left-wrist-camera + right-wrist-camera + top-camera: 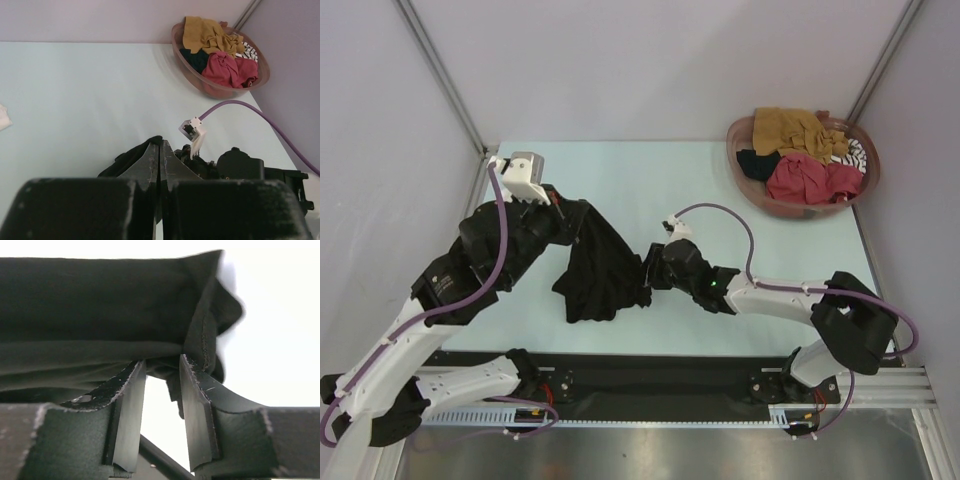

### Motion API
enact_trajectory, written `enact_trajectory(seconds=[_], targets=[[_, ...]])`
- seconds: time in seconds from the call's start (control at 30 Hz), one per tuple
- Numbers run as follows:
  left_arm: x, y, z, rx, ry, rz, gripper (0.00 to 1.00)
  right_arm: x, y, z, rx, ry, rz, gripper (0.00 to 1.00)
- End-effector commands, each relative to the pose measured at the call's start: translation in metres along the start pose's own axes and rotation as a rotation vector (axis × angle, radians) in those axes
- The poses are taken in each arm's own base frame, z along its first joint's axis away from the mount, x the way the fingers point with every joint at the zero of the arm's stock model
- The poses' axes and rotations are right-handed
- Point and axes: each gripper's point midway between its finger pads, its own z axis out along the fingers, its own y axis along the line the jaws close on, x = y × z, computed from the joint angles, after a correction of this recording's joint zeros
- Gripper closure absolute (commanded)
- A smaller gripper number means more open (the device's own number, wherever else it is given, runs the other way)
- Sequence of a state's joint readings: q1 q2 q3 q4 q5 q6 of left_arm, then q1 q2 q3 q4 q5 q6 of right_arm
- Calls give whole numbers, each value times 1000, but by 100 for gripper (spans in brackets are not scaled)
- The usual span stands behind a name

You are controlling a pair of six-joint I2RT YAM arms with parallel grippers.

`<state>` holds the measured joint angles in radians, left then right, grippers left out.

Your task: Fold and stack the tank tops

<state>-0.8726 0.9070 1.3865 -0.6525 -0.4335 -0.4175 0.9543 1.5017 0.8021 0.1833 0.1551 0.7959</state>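
Observation:
A black tank top (pixel 600 275) hangs crumpled over the pale table between the two arms. My left gripper (pixel 565 215) is shut on its upper left edge and holds it lifted; in the left wrist view the fingers (pixel 160 142) are pressed together with black cloth (pixel 130 157) beside them. My right gripper (pixel 648 270) is at the garment's right edge. Its jaws (pixel 162 365) stand apart, with a fold of the black tank top (pixel 100 305) bunched between the fingertips. More tank tops lie in the basket: mustard (pixel 790 128), red (pixel 810 180) and striped (pixel 855 155).
The round reddish-brown basket (pixel 735 150) sits at the table's far right corner, its wall (pixel 200 82) also in the left wrist view. A bit of white cloth (pixel 2 117) shows at that view's left edge. Grey walls enclose the table; a black rail runs along its near edge.

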Motion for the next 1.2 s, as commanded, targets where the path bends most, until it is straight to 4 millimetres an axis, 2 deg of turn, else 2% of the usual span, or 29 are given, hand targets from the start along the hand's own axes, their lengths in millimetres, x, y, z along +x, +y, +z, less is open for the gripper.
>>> enact_trajectory(seconds=[0.0, 0.27, 0.43, 0.57, 0.67, 0.77, 0.8, 0.83, 0.87, 0.9, 1.17], targets=[[-29, -3, -11, 22, -78, -23, 100, -6, -5, 3, 55, -25, -28, 61], [-31, 0, -15, 15, -83, -18, 99, 0, -29, -5, 175, -20, -110, 58], [-36, 2, -19, 11, -100, -22, 100, 10, -43, -9, 192, -3, -99, 59], [-37, 3, -20, 6, -100, -20, 100, 9, -48, -13, 198, -14, -86, 49], [-39, 6, -24, -2, -105, -20, 100, 10, -61, -15, 219, 3, -78, 57], [-44, 8, -29, -7, -120, -22, 100, 21, -70, -17, 209, 32, -62, 57], [-46, 10, -30, -12, -125, -22, 100, 18, -69, -16, 183, 19, -39, 55], [-47, 10, -31, -15, -131, -23, 100, 20, -68, -16, 159, 22, -24, 53], [-47, 10, -32, -14, -132, -23, 100, 29, -70, -19, 131, 45, 0, 44], [-48, 11, -32, -16, -133, -22, 100, 25, -66, -18, 103, 23, 20, 43], [-60, 16, -45, -24, -160, -19, 100, 25, -87, -14, 119, 44, 41, 45]])
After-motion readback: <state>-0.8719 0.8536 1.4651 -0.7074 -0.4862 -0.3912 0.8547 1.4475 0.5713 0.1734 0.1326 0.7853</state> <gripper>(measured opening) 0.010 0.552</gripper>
